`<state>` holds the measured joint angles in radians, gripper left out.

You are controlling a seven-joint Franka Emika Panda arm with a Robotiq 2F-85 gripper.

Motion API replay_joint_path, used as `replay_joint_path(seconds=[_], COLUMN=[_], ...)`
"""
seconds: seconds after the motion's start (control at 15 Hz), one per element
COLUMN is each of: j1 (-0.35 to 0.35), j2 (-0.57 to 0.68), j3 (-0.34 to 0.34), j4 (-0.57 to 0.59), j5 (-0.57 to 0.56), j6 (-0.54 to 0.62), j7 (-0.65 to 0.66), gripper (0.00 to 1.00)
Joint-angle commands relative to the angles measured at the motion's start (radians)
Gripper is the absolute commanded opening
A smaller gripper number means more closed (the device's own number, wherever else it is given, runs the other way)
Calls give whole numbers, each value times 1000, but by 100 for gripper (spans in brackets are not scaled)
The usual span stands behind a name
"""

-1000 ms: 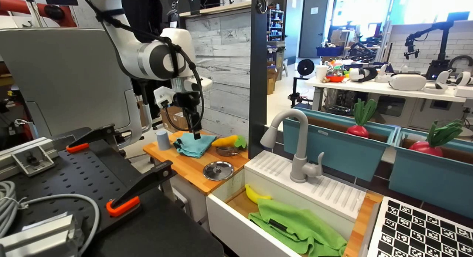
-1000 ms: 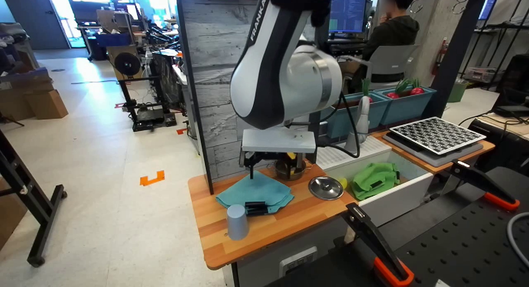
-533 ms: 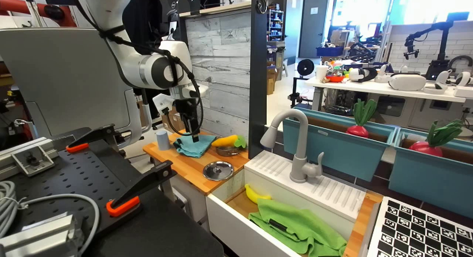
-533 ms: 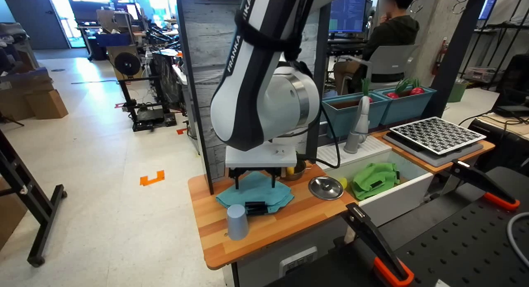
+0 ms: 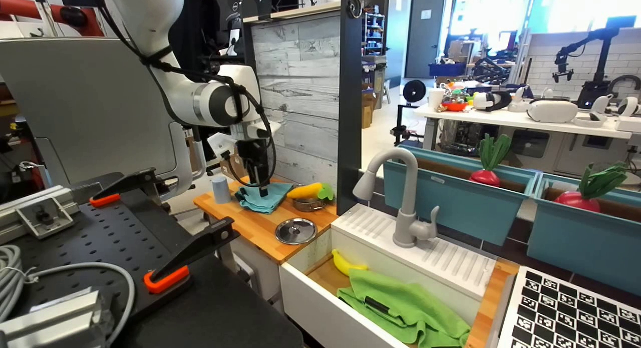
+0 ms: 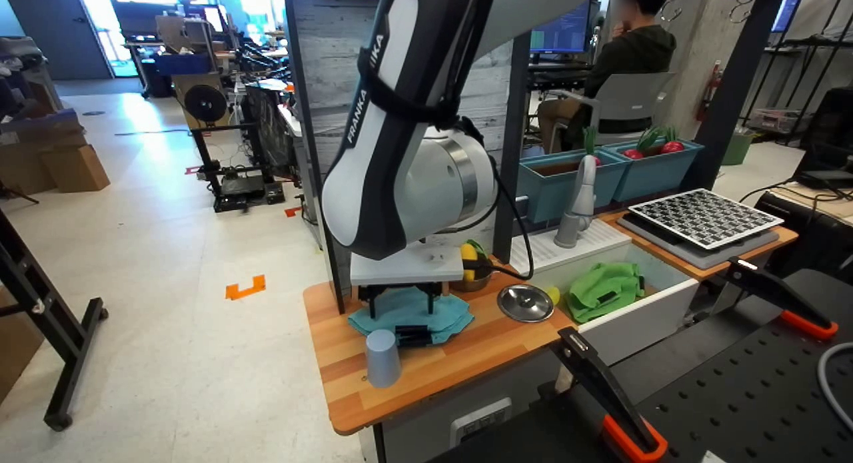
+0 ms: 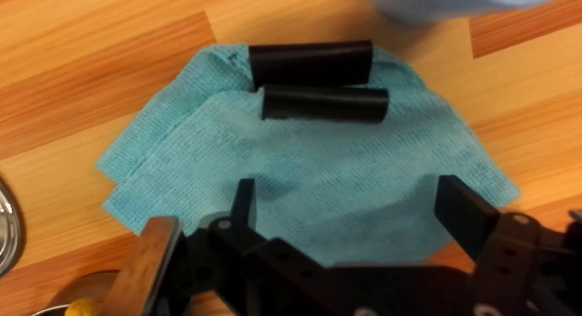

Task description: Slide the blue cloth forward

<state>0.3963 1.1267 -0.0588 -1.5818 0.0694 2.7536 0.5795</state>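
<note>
While my gripper (image 7: 348, 184) hangs, fingers (image 7: 245, 200) wide apart and gripping nothing, over the blue cloth (image 7: 313, 161) on the wooden table (image 6: 430, 370) (touching? can't tell), risks: pressing too lightly, I'd skim; sliding toward the cup (image 6: 383, 362) beside it could tip that.

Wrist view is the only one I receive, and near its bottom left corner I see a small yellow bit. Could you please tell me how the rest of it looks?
Observer: In an exterior view, this yellow object has a green end.
Operator: Thank you. Besides the blue cloth below the gripper, is there any other cloth?
Observer: Yes, a green cloth lies in the sink.
</note>
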Motion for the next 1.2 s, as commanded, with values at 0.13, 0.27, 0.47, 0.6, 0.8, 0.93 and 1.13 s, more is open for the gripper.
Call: replay_joint_path(seconds=[0.13,0.27,0.47,0.6,0.8,0.93,1.13], j1=[2,6,22,27,30,25,-5], j2=[69,76,71,62,52,49,42], j3=[1,0,-16,-20,-23,-21,-4], j4=[104,111,95,71,39,21,-18], j5=[3,1,-3,-2,2,7,26], j6=[-88,-102,-96,-79,-51,-32,13], j7=[-24,-20,1,9,17,19,6], gripper=[100,100,100,100,100,100,100])
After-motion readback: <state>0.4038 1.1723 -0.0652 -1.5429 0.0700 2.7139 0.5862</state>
